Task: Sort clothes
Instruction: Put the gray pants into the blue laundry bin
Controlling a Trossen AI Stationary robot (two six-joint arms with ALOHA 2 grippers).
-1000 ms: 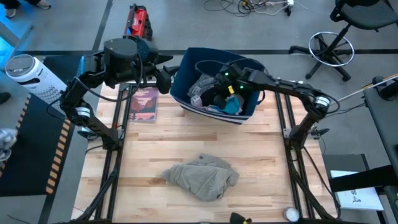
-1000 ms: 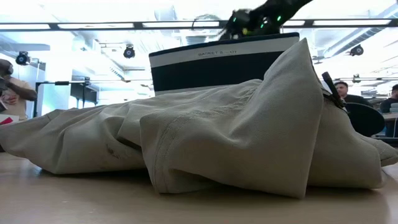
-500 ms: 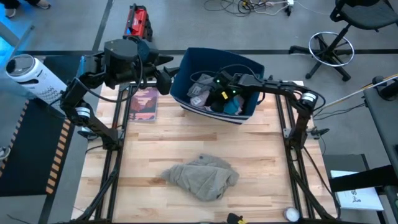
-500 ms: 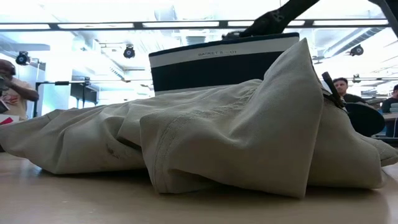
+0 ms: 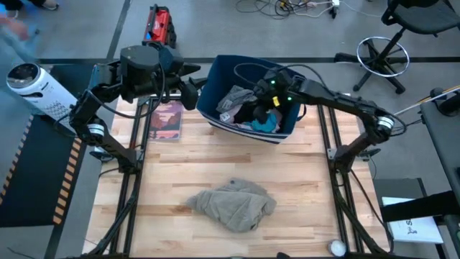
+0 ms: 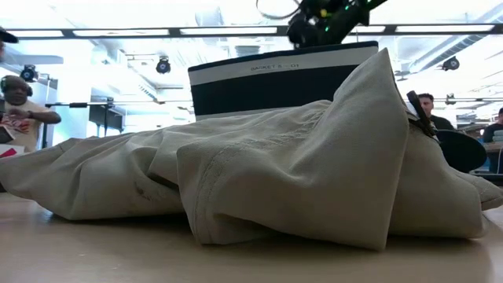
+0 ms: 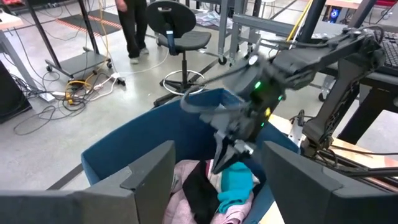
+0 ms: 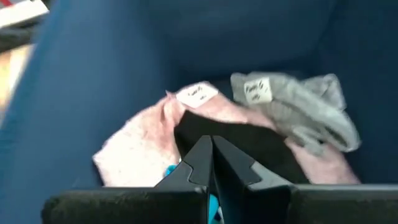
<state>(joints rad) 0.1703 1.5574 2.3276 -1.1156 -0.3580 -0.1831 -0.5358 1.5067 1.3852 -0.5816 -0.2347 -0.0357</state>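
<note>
The right end effector point(image 5: 269, 96) hung over the navy bin point(image 5: 215, 79) at 12 o'clock on the surface point(image 5: 287, 180), fingers pinched to a narrow close above the pile, with the teal garment point(image 7: 235, 185) lying in it below their tips. In the right wrist view the 2 fingertips point(image 8: 202, 158) met in a point over the black garment point(image 8: 249, 140), the pale pink garment point(image 8: 134, 155) spread beside it and a grey piece with a white tag point(image 8: 298, 109) lying farther in. All of those sat heaped inside the bin. The left end effector point(image 5: 188, 92) waited at 11 o'clock, just outside the bin's wall, fingers spread wide, nothing between them. The pink-covered book point(image 5: 167, 119) lay flat below it. Down at 6 o'clock, well apart from the bin, the grey-beige garment point(image 5: 233, 203) sat crumpled on the bare wood.
</note>
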